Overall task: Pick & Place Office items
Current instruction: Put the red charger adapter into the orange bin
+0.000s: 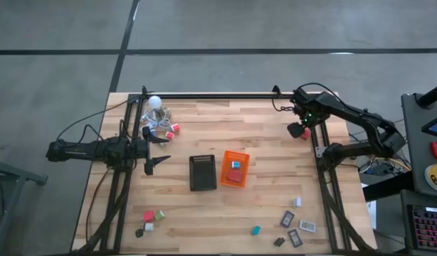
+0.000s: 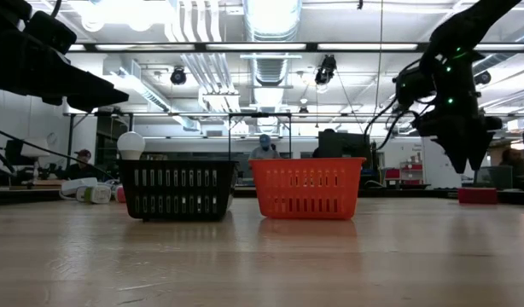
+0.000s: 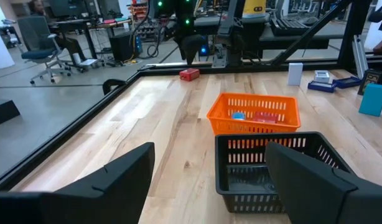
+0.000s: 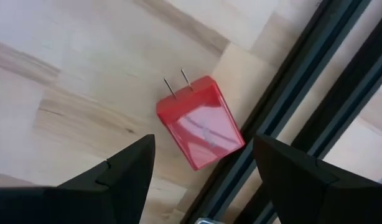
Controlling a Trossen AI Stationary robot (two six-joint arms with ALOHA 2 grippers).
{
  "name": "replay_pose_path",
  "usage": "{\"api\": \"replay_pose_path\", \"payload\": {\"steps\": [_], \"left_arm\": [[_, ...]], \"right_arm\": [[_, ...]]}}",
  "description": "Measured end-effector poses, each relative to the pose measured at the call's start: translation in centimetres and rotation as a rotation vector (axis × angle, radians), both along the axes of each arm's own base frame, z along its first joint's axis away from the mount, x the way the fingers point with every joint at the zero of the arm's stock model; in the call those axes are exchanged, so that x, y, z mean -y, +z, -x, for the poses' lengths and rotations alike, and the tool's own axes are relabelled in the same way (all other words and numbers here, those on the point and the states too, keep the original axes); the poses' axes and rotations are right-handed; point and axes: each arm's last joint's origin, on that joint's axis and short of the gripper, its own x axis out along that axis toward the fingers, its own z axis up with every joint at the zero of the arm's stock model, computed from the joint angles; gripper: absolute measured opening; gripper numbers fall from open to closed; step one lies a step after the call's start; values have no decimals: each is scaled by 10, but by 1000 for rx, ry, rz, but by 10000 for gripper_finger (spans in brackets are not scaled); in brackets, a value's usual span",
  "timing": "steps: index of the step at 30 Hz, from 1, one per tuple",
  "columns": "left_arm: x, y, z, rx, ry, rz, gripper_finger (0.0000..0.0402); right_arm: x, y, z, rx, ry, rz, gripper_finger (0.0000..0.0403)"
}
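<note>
red block (image 4: 202, 131) with two metal prongs, lying flat.

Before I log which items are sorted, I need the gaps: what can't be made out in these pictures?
- Black tray contents: low view, wall hides them; high view, dark inside.
- Items in orange tray: high view, too small to identify.
- Red plug: low view, right gripper hangs open above it, prongs not visible.
- Flat grey pieces: high view, too small to name.

No readable text, label, brand or number shows in any of the views
</note>
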Motion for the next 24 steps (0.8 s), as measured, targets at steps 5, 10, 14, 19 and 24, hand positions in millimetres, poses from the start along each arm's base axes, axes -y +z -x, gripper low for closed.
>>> {"api": "replay_pose_path", "payload": {"steps": [5,10,14,19,24], "left_arm": [[0,0,0,0,0,0,310],[0,0,0,-1,0,0,310],[0,0,0,0,1,0,310],[0,0,0,0,0,0,310],[0,0,0,0,0,0,310]], "right_arm": [[5,-11,-3,-42,3,-54,265],[8,-20,-6,-71,8,-93,265],[10,-25,-7,-88,10,-115,265],[13,-31,-10,-91,11,-118,265],[16,-36,-12,-96,23,-123,265]]}}
